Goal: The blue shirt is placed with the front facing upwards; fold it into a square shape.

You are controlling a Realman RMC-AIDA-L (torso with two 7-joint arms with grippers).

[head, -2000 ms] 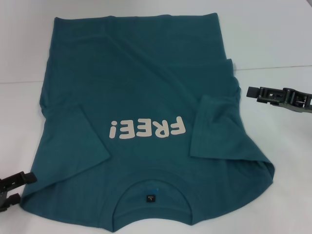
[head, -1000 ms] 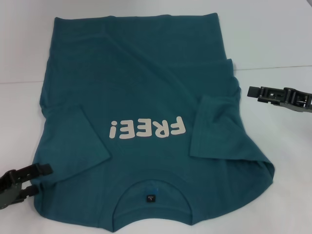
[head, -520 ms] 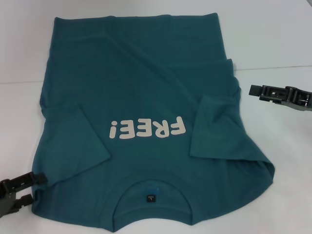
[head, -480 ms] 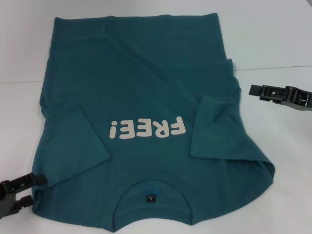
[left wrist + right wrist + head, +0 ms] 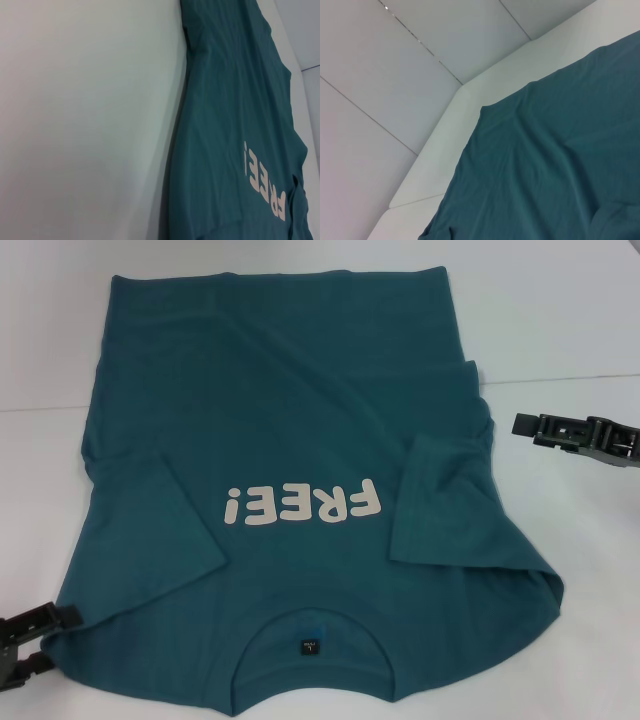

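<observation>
Beside the blue shirt [image 5: 300, 440] (near shoulder), left pincer [image 5: 40, 638] gapes, touching nothing; right pincer [image 5: 530, 427] unreadable.

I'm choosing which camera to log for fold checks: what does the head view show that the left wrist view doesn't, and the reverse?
Only the head view shows both grippers: the left gripper, open, at the near left corner of the blue shirt, and the right gripper off the shirt's right side. It also shows the collar with its neck label and both sleeves folded inward. The left wrist view shows a broader bare stretch of the white table beside the shirt's edge. Both show the teal fabric and the "FREE!" lettering.
</observation>
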